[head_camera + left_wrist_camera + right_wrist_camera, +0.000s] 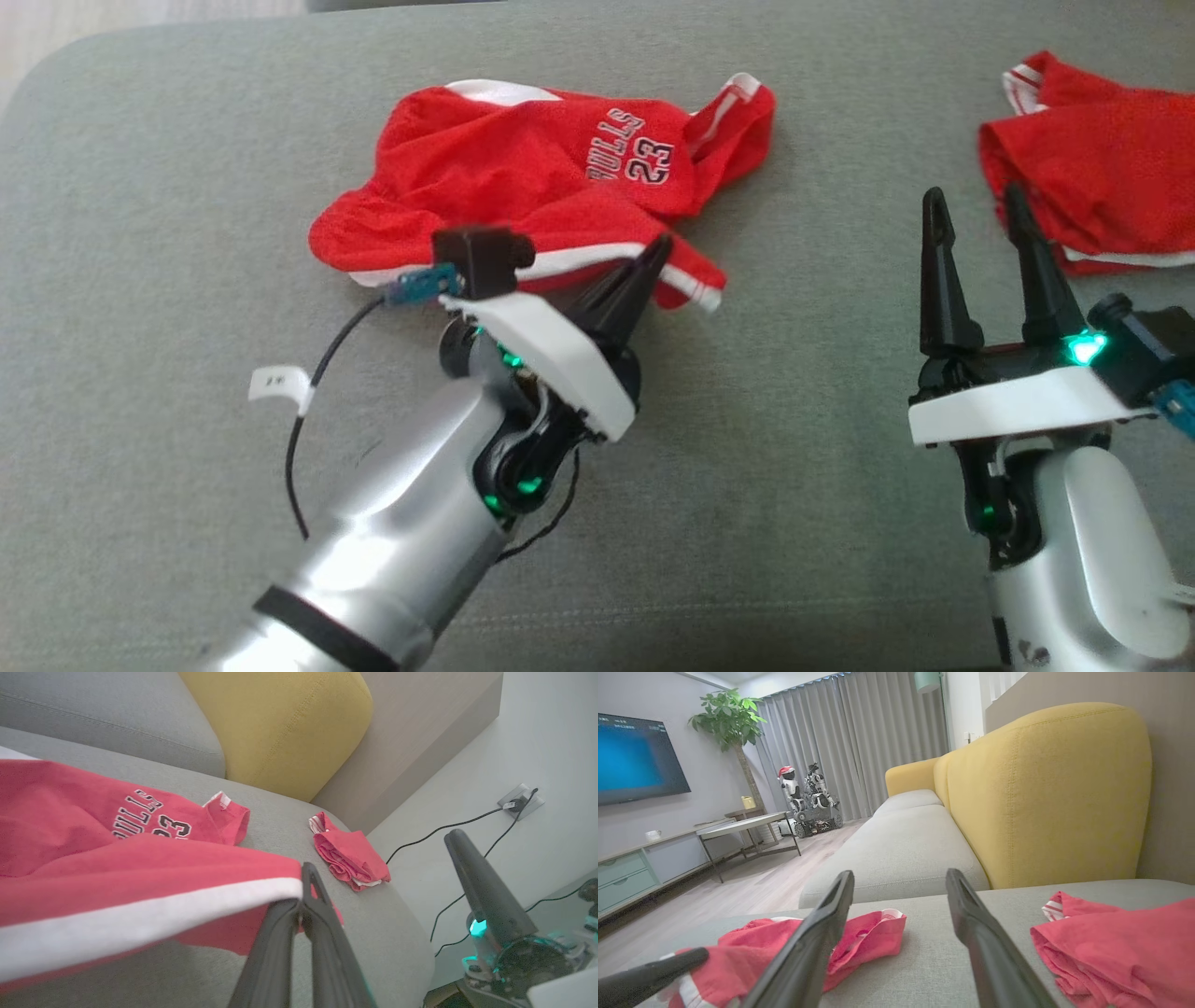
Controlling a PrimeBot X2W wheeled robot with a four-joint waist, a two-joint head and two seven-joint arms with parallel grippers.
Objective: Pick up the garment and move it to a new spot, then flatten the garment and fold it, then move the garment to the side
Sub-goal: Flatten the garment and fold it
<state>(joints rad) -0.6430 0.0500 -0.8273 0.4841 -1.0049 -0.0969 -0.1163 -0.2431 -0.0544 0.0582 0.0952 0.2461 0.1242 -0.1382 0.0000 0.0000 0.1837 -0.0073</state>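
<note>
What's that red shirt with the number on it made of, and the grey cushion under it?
The red jersey looks like thin, matte synthetic knit, probably polyester: it crumples softly. The grey cushion looks like woven upholstery cloth, matte and flecked, with a stitched seam.

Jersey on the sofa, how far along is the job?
Nothing looks finished: the jersey lies crumpled on the sofa. In hand: the left end effector is shut on its white-striped hem. The right end effector is open, holding nothing. Left: moving, flattening, folding, setting aside.
</note>
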